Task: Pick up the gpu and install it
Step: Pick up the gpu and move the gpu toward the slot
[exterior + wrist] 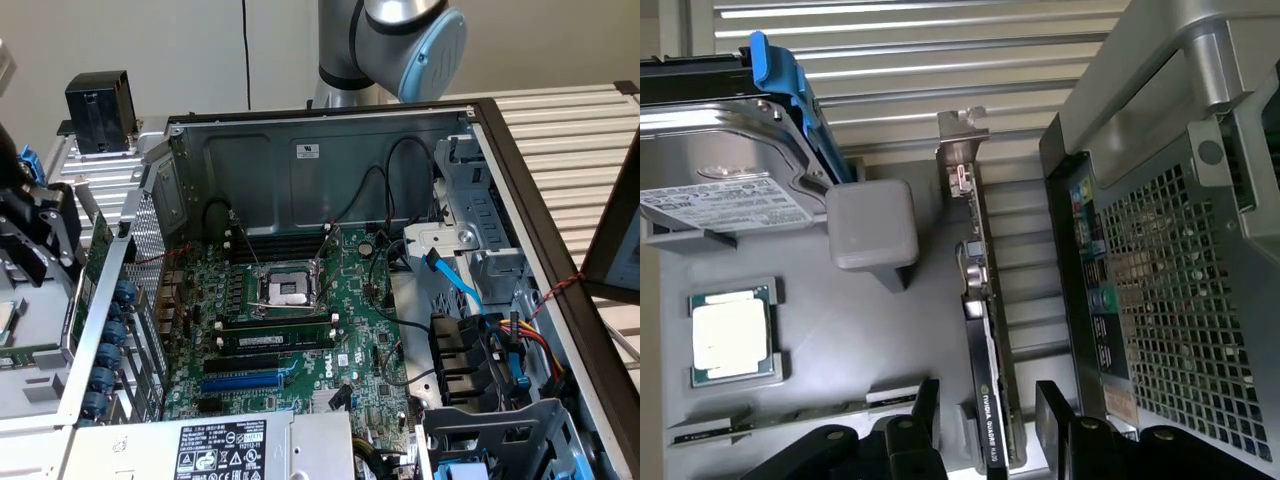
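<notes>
The gripper (988,390) is spread wide, one finger on each side of the gpu (978,290), with a gap on both sides. The gpu stands on edge in a grey tray (870,340), just beside the computer case's perforated wall (1170,300). A hard drive (720,180) and a processor (732,338) lie near it on the tray.

Right between the two sides of my pincer (988,405), the black edge of the green graphics card (978,290) carries white lettering I read as NVIDIA Quadro. Well away from the pincer, the silver hard drive (720,150) has a white label whose print is too fine to read.
</notes>
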`<state>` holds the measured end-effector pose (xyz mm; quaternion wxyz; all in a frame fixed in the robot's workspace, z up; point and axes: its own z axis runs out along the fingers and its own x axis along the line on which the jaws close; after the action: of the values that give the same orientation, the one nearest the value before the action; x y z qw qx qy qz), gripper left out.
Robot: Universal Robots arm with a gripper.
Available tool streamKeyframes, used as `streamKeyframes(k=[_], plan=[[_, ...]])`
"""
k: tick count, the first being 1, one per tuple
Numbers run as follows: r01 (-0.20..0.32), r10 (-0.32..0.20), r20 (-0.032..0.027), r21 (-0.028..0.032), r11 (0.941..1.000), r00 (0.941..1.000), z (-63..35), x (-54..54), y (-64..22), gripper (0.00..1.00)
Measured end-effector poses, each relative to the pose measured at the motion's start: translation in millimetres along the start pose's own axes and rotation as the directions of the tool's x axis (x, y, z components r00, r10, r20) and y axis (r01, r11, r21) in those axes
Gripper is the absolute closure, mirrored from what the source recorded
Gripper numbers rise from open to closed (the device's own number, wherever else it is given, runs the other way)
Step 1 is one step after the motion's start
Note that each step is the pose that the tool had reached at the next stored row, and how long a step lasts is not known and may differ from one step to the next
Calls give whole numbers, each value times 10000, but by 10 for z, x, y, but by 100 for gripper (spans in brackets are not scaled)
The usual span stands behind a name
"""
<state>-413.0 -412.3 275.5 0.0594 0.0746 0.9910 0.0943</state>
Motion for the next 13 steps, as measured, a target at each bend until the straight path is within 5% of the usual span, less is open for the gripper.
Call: streamKeyframes(k=[5, 13], plan=[[1, -1, 4, 2, 10000, 10000, 104, 21, 100, 49], [17, -17, 68, -11, 10000, 10000, 232, 34, 94, 49]])
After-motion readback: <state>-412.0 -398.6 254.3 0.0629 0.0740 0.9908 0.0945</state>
